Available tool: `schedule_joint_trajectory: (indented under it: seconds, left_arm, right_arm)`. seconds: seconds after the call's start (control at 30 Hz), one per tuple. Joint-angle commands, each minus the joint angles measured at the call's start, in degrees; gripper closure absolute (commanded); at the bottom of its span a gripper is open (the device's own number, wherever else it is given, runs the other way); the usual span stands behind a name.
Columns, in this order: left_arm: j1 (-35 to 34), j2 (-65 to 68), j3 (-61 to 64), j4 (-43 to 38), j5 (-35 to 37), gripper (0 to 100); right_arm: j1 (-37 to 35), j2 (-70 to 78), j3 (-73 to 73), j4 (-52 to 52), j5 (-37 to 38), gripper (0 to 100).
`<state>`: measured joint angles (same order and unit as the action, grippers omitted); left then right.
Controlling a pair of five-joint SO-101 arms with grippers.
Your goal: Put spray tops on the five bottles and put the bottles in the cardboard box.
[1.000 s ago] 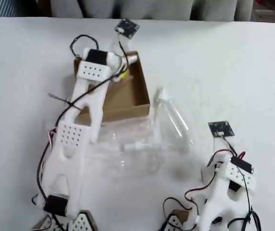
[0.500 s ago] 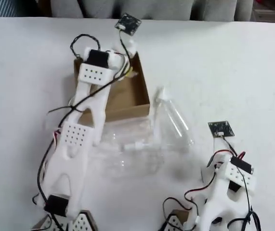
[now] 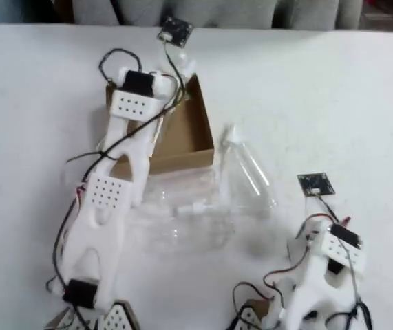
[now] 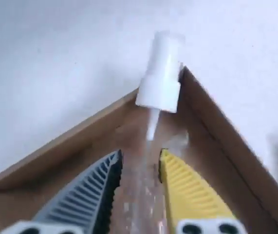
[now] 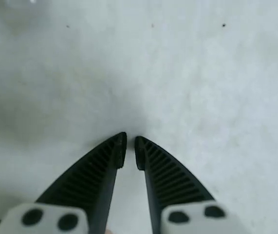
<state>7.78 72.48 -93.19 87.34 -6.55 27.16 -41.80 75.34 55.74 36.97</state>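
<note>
Bottle (image 4: 158, 77) in left pincer (image 4: 139, 156), second bottle (image 3: 248, 168) beside one cardboard box (image 3: 205, 127)

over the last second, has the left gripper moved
Yes, slightly. In the high view the left gripper, jaws shut on a bottle, has pushed further toward the far corner of the cardboard box.

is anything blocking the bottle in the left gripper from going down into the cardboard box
Nothing visible does. The left gripper holds the clear bottle over bare floor of the cardboard box. The one thing to watch is its spray top, which sits right at the box's corner and might catch on the wall there.
</note>
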Motion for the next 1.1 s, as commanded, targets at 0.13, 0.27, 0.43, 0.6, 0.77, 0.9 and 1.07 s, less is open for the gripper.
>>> schedule_joint_trajectory:
  seconds: [0.13, 0.27, 0.43, 0.6, 0.77, 0.9, 1.07]
  left_arm:
    - [-1.36, -4.7, -2.81, -0.09, 1.05, 96]
    - [-1.36, -4.7, -2.81, 0.0, 1.14, 96]
    - [-0.92, -5.67, -2.9, 2.29, 0.62, 96]
    - [0.31, -11.21, -2.64, 12.13, -5.98, 96]
    - [-0.22, -17.45, -0.44, 15.38, -6.59, 96]
    - [-0.04, -23.69, 12.48, 15.38, -6.33, 92]
    - [2.24, -35.3, 34.02, 14.77, -6.42, 85]
  right_arm:
    - [-0.92, -0.66, 0.0, -1.63, -0.26, 98.1]
    - [-0.92, -0.66, 0.0, -1.63, -0.26, 98.1]
    - [-0.92, -0.66, 0.0, -1.63, -0.26, 98.1]
    - [-0.92, -0.66, 0.09, -1.63, -0.26, 98.1]
    - [-0.92, -0.66, 0.09, -1.63, -0.26, 98.1]
    - [-0.92, -0.66, 0.09, -1.63, -0.26, 98.1]
    - [-0.92, -0.66, 0.09, -1.63, -0.26, 98.1]
